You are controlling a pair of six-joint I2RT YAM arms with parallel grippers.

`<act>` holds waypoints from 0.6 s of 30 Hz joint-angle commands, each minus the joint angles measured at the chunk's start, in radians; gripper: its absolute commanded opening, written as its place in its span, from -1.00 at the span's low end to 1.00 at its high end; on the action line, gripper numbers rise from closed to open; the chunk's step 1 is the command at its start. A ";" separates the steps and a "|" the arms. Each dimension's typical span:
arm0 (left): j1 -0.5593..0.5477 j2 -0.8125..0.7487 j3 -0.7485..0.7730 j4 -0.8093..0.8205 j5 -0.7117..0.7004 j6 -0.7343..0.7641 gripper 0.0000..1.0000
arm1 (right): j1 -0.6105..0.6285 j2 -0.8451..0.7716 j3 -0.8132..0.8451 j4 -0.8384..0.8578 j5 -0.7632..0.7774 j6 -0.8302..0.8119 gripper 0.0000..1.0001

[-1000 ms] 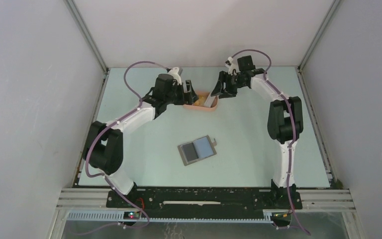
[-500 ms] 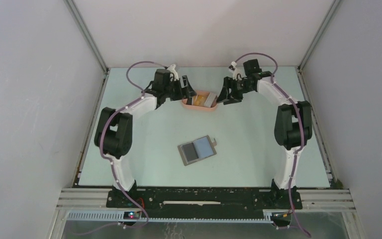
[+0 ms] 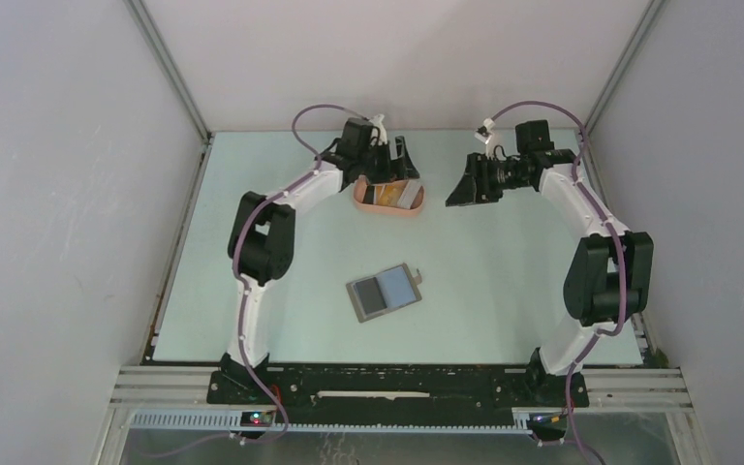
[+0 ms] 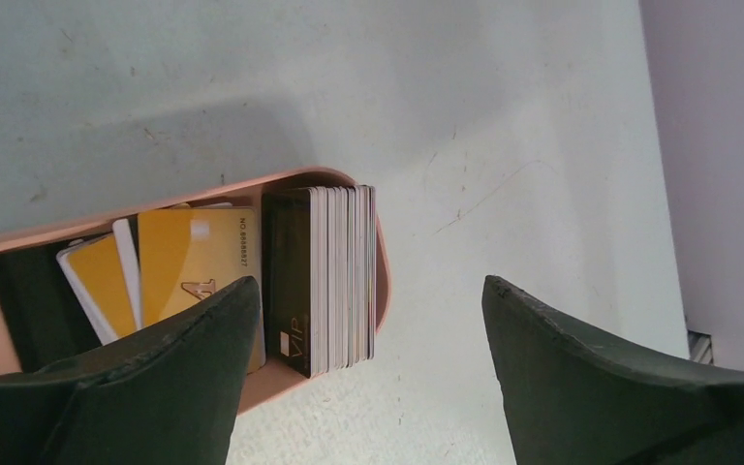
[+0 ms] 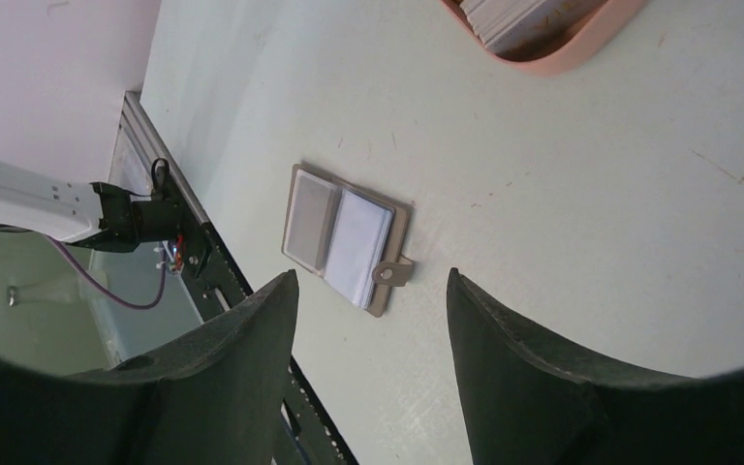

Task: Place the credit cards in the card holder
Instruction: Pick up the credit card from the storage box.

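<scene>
Two grippers, both up near the tabletop's [image 3: 504, 291] far edge. Left gripper [image 3: 388, 165] hovers right over the salmon-pink tray [image 3: 392, 211], jaws spread wide, nothing in them. Credit cards [image 4: 334, 276] sit in that tray: a tight stack at its right end with a black one on the outside, orange-yellow ones next to it. Right gripper [image 5: 370, 281] hangs just right of the tray, jaws apart, empty too. Card holder [image 3: 384, 291] lies opened flat around the middle of the tabletop, snap tab sticking out at one side, well apart from the tray and both grippers.
</scene>
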 commanded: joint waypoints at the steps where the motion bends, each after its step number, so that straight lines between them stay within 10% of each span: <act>1: -0.035 0.044 0.119 -0.127 -0.078 0.038 0.80 | -0.010 0.017 -0.003 -0.010 -0.061 -0.027 0.33; 18: -0.106 0.206 0.395 -0.341 -0.206 0.105 0.73 | -0.033 0.026 0.003 -0.023 -0.105 -0.033 0.33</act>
